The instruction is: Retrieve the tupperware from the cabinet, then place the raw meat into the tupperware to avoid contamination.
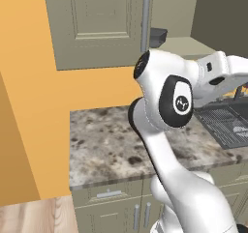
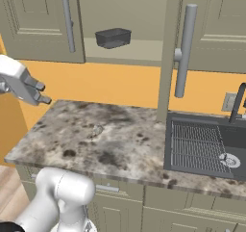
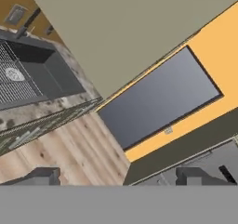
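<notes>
- Tupperware (image 2: 113, 37): low, smoky dark-grey tub with rounded corners, sitting on the shelf inside the open cabinet (image 2: 41, 21).
- Cabinet doors: olive-grey, panelled, with long grey bar handles.
- Hand (image 2: 41, 93): fingers spread wide, holding nothing, at the left above the bench (image 2: 96, 139).
- Bench: speckled, stone-like; dark ribbed sink (image 2: 204, 147) at its right.

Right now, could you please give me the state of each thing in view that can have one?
cabinet: right door open, left door closed, shelf exposed.
tupperware: resting upright on the cabinet shelf, untouched, nothing inside that I can make out.
gripper: open, holding nothing, off to the left above the counter's edge, away from the tupperware.
sink: basin with a grid rack lying in it; no water running that I can see.
</notes>
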You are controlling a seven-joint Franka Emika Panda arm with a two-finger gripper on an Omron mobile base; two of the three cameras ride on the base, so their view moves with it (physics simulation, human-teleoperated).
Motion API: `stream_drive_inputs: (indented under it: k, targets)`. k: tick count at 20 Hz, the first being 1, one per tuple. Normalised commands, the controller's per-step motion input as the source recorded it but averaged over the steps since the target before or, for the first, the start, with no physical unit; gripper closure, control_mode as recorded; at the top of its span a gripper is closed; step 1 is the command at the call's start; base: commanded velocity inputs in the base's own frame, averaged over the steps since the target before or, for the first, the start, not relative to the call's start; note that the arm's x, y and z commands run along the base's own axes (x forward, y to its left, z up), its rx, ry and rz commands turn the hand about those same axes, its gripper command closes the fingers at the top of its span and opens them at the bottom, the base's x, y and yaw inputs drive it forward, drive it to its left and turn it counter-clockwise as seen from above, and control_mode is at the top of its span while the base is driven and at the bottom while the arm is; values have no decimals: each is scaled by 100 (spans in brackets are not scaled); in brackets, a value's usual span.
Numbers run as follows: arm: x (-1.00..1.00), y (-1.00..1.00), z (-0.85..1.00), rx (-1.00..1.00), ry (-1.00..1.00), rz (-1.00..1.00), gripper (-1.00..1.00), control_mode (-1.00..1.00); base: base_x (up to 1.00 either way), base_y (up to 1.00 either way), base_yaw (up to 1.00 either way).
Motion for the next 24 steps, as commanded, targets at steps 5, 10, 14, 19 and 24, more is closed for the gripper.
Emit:
stream_drive_inputs:
  k: [5, 10, 14, 19, 24]
  targets:
    - [0, 5, -4, 22, -9, 18, -100, -100, 0, 0, 0]
    - [4, 0, -16, 19, -3, 31, -100, -100, 0, 0, 0]
    - [21, 0, -31, 18, -6, 40, -100, -100, 0, 0, 0]
    - [14, 0, -32, 15, -12, 44, -100, -100, 0, 0, 0]
    - [8, 0, -24, 13, -13, 43, -100, -100, 0, 0, 0]
